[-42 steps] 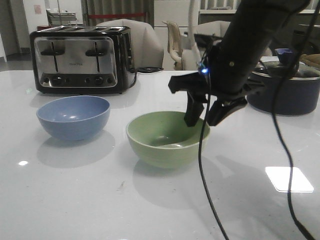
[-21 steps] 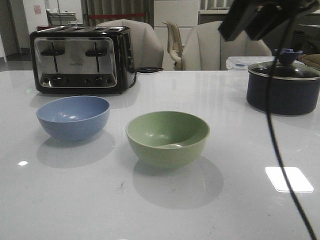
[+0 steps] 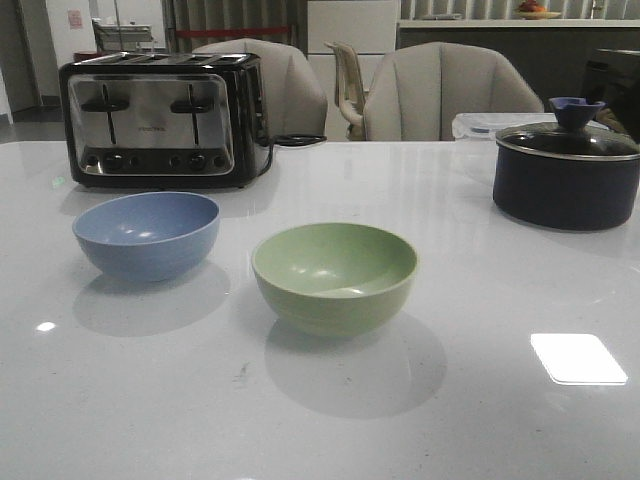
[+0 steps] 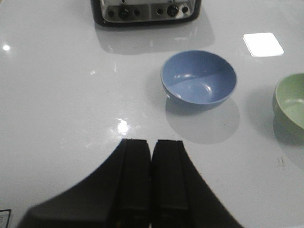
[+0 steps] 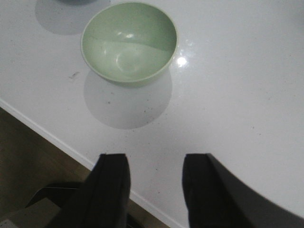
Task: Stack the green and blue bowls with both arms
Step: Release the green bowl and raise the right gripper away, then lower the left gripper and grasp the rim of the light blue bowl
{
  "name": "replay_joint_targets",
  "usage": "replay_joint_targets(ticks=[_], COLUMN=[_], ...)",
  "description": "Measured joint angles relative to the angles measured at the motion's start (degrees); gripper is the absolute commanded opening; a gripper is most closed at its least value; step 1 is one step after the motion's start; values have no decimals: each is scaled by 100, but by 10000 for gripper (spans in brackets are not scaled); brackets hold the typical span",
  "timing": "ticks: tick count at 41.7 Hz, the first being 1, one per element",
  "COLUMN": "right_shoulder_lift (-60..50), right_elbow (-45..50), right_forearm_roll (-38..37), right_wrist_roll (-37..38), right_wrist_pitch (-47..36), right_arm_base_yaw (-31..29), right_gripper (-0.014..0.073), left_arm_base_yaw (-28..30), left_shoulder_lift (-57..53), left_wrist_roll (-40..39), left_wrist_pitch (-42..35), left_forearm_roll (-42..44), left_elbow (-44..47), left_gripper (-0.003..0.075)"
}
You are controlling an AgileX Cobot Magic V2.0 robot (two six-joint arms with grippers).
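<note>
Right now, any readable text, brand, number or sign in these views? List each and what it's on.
Toaster: a small dark brand mark on its steel front, too small and blurred to read.
Toaster knobs and buttons along the bottom edge: no readable markings.
Pinkish sheet on the back wall: blurred, unreadable.
Blue bowl, green bowl, dark pot: no markings visible.
Nothing legible in any view.

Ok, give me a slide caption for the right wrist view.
Right hand open above the table edge, empty green bowl ahead on the white surface.
</note>
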Motion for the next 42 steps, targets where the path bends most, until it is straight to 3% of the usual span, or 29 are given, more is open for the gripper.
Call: replay_joint_targets(ticks=[4, 12, 15, 42], right_shoulder_lift=[0, 0, 0, 0], right_elbow=[9, 9, 9, 9], right_forearm_roll=[0, 0, 0, 0], right_wrist_roll=[0, -13, -13, -13], right_wrist_pitch=[115, 149, 149, 161], right_arm_base_yaw=[0, 0, 0, 0], right_gripper=[400, 400, 400, 400], left_arm_base_yaw=[-136, -204, -204, -204], left_shoulder_lift=[469, 1683, 2191, 6442], left_wrist_roll=[46, 78, 79, 90], left_wrist_pitch=[13, 4, -21, -176], left_forearm_roll=[-31, -42, -42, -209], left_elbow=[-74, -558, -834, -3257], left_gripper=[166, 508, 573, 572])
